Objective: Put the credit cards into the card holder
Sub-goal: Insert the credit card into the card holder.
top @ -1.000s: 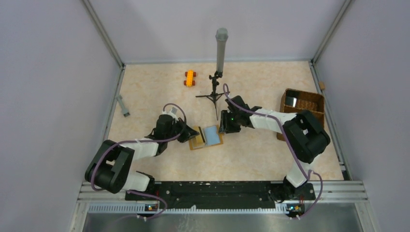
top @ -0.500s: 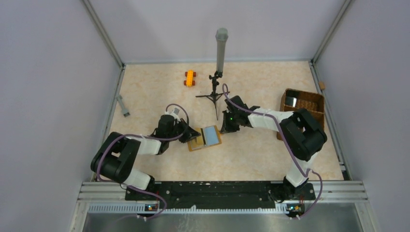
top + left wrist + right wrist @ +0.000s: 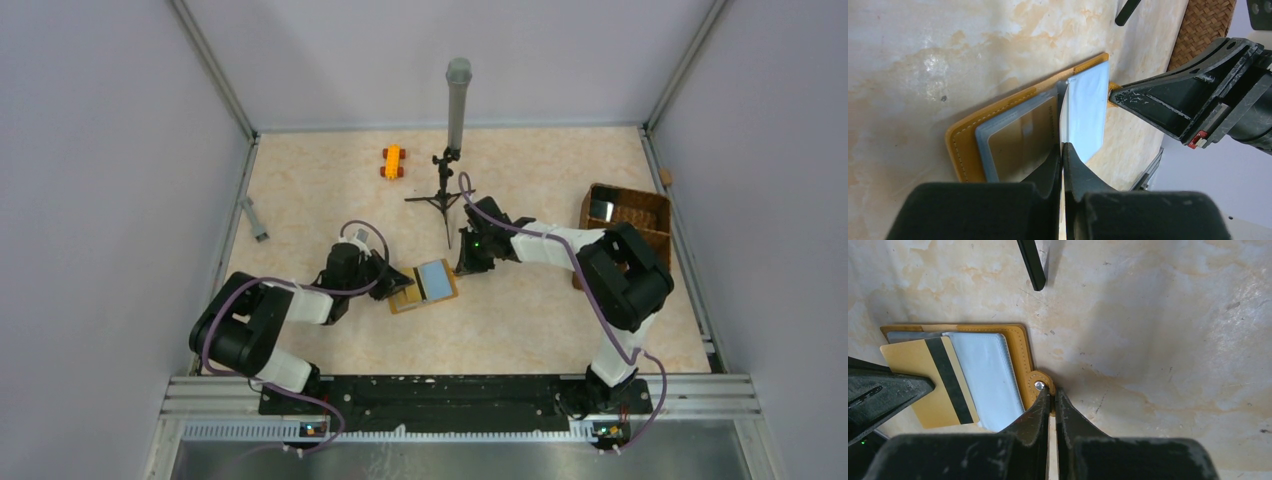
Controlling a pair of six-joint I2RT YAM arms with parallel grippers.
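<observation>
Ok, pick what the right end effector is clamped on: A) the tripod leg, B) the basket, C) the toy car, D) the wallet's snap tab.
D: the right wrist view shows the right end effector shut on the snap tab at the wallet's edge.

The open card holder (image 3: 425, 287) is hemmed in mid-surface from both sides. The left pincer (image 3: 1063, 148), closed on a credit card (image 3: 915, 372) held over the holder's left half, blocks the left approach. The right pincer (image 3: 1050, 395), pinched onto the snap tab, blocks the right. Just behind stands a tripod (image 3: 442, 196) with spread legs (one black leg tip ends close to the holder's far edge). A wicker basket (image 3: 625, 213) takes up the right edge and a toy car (image 3: 392, 161) sits far back. The surface (image 3: 500, 320) is bare in front of the holder, and back right between tripod and basket.
</observation>
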